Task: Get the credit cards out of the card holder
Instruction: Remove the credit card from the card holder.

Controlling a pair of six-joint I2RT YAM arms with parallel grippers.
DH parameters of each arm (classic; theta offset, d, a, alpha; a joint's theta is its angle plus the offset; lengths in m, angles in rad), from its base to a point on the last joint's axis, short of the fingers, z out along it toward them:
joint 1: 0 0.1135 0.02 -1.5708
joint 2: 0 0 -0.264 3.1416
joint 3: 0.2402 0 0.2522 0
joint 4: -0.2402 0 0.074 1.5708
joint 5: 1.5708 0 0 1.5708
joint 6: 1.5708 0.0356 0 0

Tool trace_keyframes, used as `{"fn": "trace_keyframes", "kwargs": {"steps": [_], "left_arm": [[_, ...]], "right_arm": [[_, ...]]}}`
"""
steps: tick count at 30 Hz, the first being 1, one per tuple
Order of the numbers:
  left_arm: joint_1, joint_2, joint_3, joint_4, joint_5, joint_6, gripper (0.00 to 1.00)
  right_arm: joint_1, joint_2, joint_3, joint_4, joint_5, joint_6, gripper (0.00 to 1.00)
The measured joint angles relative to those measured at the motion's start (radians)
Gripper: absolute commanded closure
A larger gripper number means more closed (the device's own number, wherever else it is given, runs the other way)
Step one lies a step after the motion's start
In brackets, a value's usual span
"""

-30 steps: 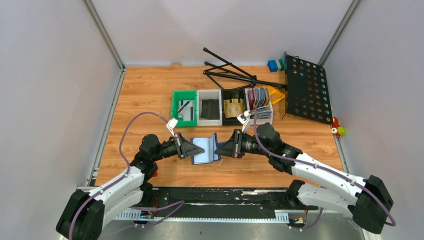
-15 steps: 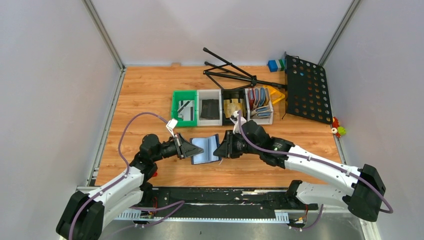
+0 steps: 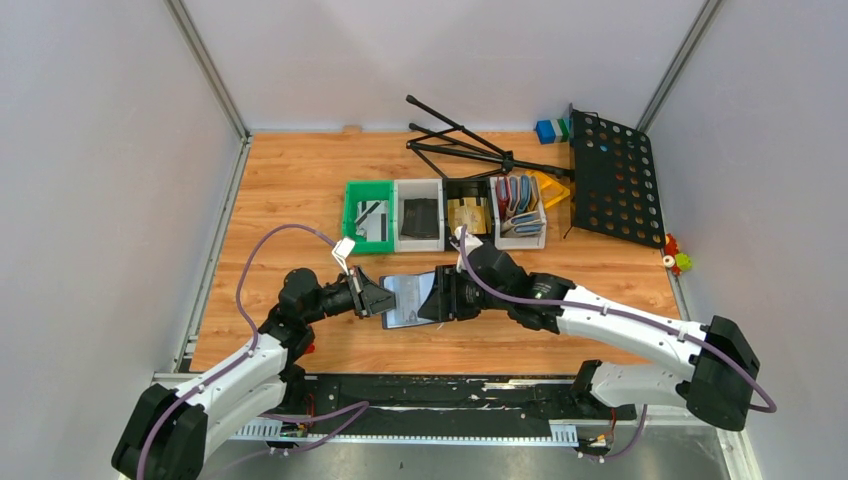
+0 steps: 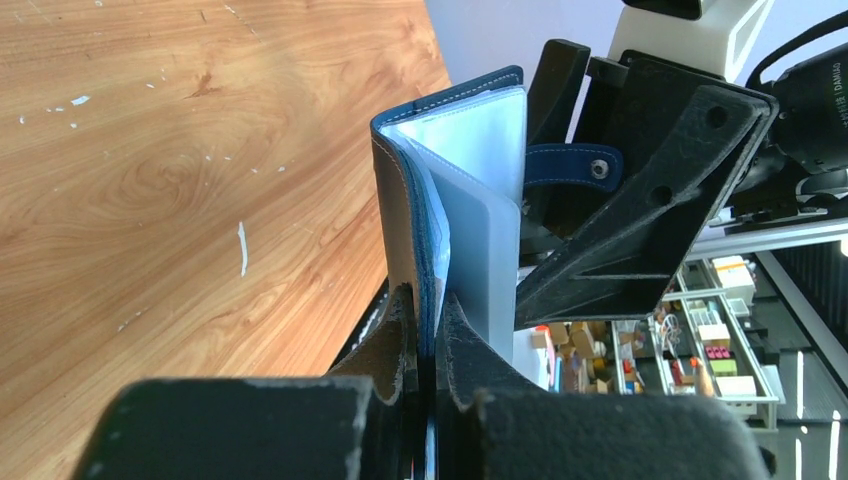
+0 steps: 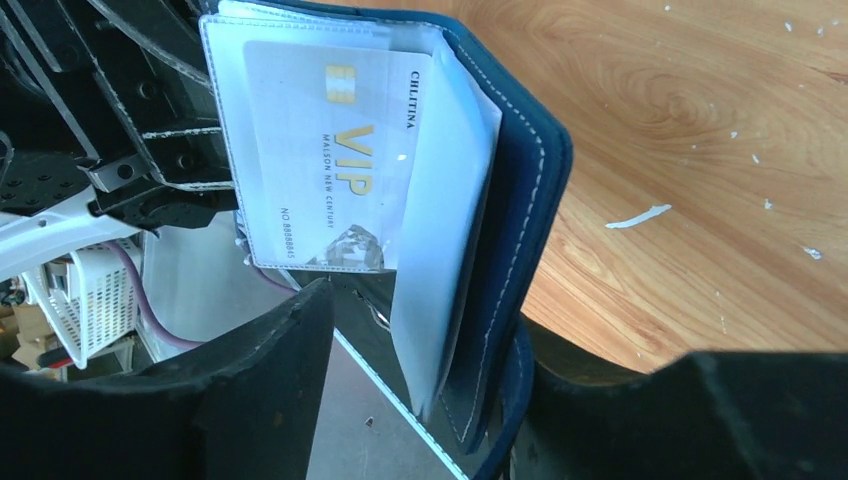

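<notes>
The navy card holder (image 3: 410, 297) hangs open above the table between both arms. My left gripper (image 3: 382, 300) is shut on the edge of its left cover (image 4: 400, 230), with pale inner pockets (image 4: 490, 200) fanned out beyond. My right gripper (image 3: 440, 298) is open, its jaws straddling the right flap (image 5: 520, 210) and a loose pocket leaf; a gap shows on the left finger's (image 5: 290, 350) side. One of the credit cards (image 5: 325, 150), silver-white with gold VIP lettering, sits in a clear pocket. Other cards lie in the bins.
A row of bins stands behind: green (image 3: 352, 215), white (image 3: 400, 190) and black (image 3: 466, 186), each with cards, then a white one (image 3: 540, 238) with upright holders. A black perforated music stand (image 3: 612, 175) and its tripod legs (image 3: 460, 140) lie at the back right.
My right gripper has moved down at the card holder and opened, its jaws now round the right flap. The left arm and its grip have not moved.
</notes>
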Motion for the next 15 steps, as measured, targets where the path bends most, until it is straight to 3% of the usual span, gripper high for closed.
{"fn": "trace_keyframes", "kwargs": {"steps": [2,4,9,12,15], "left_arm": [[0.000,0.000,0.001,-0.001,0.000,0.002,1.00],[0.000,0.000,0.001,-0.001,0.000,0.004,1.00],[0.000,-0.002,0.001,0.002,0.004,-0.001,0.98],[0.000,-0.006,0.001,0.008,0.007,-0.008,0.88],[0.000,-0.013,0.001,0.005,0.006,-0.012,0.74]], "right_arm": [[0.000,-0.006,0.002,-0.002,0.009,0.002,0.39],[0.000,-0.021,0.002,-0.011,0.020,0.001,0.42],[0.000,-0.060,0.000,-0.012,0.043,0.001,0.71],[0.000,-0.056,0.000,-0.024,0.056,0.005,0.89],[-0.001,-0.057,0.000,-0.040,0.070,0.015,0.95]]}}
